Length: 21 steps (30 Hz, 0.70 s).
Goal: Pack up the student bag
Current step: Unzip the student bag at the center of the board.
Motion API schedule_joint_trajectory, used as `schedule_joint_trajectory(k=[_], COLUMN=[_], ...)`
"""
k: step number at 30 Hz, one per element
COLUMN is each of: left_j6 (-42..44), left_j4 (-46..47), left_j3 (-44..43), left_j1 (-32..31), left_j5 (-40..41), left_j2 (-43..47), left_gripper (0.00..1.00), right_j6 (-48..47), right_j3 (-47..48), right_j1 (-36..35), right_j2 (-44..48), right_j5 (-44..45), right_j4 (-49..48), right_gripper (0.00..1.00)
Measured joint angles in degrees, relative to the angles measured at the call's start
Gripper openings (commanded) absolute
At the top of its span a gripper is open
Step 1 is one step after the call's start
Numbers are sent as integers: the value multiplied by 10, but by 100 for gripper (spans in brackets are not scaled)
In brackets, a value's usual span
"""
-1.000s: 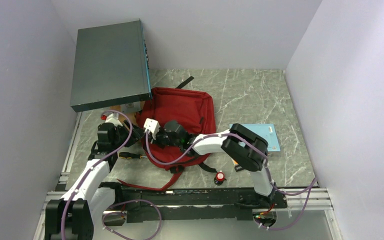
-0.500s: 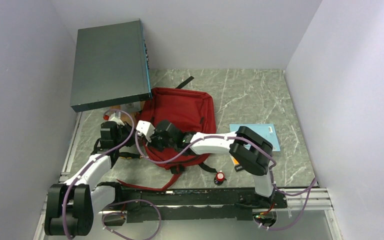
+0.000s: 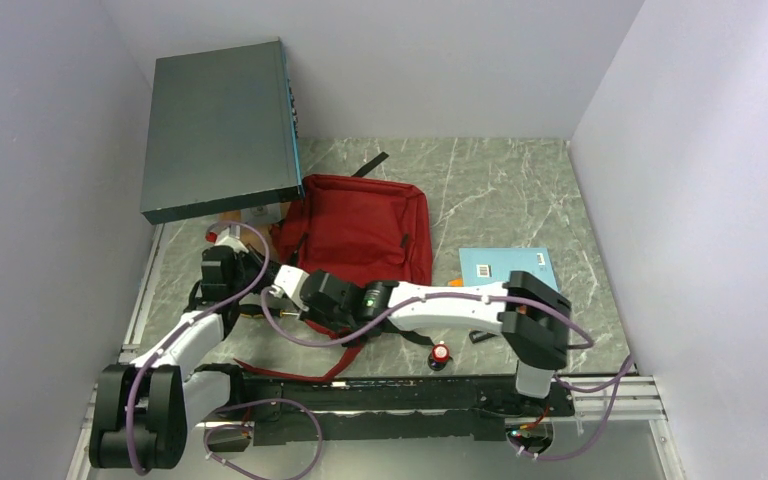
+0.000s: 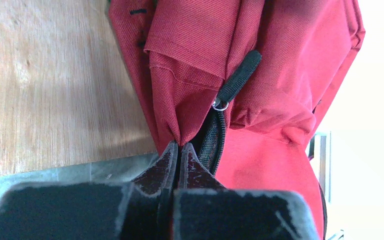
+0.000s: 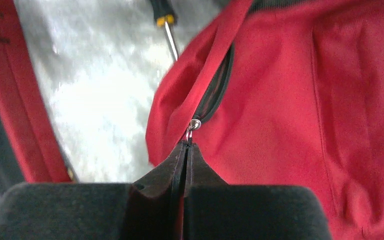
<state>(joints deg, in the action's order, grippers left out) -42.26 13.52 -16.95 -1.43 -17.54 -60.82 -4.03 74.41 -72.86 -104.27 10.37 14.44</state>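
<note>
The student bag [image 3: 365, 225], dark red fabric, lies flat in the middle of the table. At its near left corner both grippers meet. My left gripper [image 4: 180, 146] is shut on a fold of the bag's red fabric [image 4: 190, 90] just beside the zip, and a black pull tab [image 4: 239, 75] hangs right of it. My right gripper [image 5: 186, 145] is shut on the zip pull, whose metal ring [image 5: 195, 124] shows at the fingertips. From above, the left gripper [image 3: 260, 270] sits just behind the right gripper [image 3: 285, 292].
A dark grey box [image 3: 222, 125] stands raised at the back left. A blue booklet [image 3: 510, 270] lies right of the bag, and a small red-capped item [image 3: 441, 353] sits near the front edge. A screwdriver [image 5: 167, 25] lies left of the bag. A red strap [image 3: 290, 370] trails forward.
The left gripper has closed on the bag's fabric. The right gripper has travelled left and nearer along the bag's edge, its arm stretching out across the bag.
</note>
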Motion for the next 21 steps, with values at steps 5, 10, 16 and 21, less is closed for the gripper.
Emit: schedule_joint_trajectory(k=[5,10,16,21], left_j6=[2,-9,-45,-77], left_j4=[-2,-43,-162,-282], left_j3=[0,-5,-54,-61], left_j1=[4,18,26,26], left_j5=[14,10,-40,-78], left_j2=[38,56,76,165], left_gripper=[0,46,67,69], right_j6=[48,63,66,66], right_j3=[-96,-146,-147,-146], right_j1=[-15,-14,-14,-14], right_j2=[97,125,125,124], right_j5=[33,54,62,62], right_j4=[32,19,-19,-36], right_gripper=[0,0,0,0])
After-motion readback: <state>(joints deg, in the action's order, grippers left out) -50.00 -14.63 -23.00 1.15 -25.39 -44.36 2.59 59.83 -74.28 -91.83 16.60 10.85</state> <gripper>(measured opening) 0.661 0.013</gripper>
